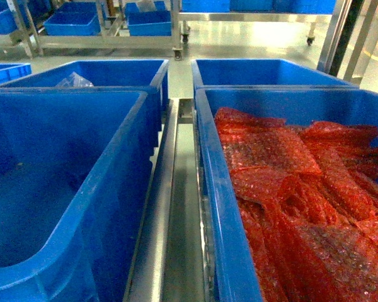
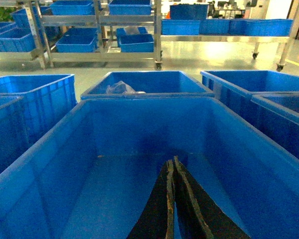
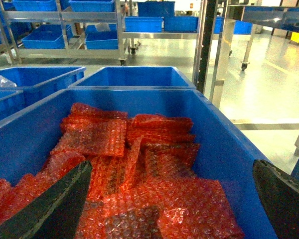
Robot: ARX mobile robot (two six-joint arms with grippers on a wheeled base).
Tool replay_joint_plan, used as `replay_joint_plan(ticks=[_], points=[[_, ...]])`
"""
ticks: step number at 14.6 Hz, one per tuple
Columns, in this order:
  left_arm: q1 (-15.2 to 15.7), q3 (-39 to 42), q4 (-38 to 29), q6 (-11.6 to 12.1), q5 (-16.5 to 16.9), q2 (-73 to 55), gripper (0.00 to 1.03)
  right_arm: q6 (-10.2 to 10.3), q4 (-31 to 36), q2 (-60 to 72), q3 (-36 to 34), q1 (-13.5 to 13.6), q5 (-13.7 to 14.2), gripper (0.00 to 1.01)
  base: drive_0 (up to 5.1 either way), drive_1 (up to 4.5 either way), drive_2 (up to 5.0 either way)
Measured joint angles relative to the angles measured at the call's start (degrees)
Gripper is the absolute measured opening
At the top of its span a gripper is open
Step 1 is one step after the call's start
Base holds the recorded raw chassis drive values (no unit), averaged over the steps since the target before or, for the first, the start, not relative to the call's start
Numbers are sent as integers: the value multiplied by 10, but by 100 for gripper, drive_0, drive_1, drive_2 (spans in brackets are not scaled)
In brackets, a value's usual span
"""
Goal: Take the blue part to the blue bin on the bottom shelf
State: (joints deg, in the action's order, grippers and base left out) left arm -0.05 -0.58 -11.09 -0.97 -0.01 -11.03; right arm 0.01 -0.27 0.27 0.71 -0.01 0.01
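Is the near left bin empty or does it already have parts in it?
Not empty. The near left bin shows a dark blue part on its floor in the head view, and the left wrist view shows the same, with just the shut left gripper above it.

The right gripper point(image 3: 172, 199) hangs above a blue bin point(image 3: 224, 144), its two dark fingers point(image 3: 50, 206) spread wide apart at the lower left and lower right corners, nothing between them. The bin holds a loose heap of red bubble-wrap pouches point(image 3: 134, 169), overlapping and lying at varied angles. A second blue bin point(image 3: 134, 77) stands directly behind it. Steel racks with further blue bins point(image 3: 40, 37) line the far side of the glossy floor point(image 3: 259, 74).
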Motion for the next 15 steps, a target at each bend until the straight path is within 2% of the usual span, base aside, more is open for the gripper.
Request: replay_joint_plan(ticks=[1,3,8,9,15], points=[[0,0,10,0,0,10,2,0,0,0,0,0,0,98,0,0,0],[0,0,118,0,0,102,2,0,0,0,0,0,0,98,0,0,0],[0,0,113,1,0,106,2,0,0,0,0,0,0,98,0,0,0],[0,0,113,1,0,106,5,0,0,0,0,0,0,98,0,0,0],[0,0,113,1,0,106,89,0,0,0,0,0,0,98,0,0,0]])
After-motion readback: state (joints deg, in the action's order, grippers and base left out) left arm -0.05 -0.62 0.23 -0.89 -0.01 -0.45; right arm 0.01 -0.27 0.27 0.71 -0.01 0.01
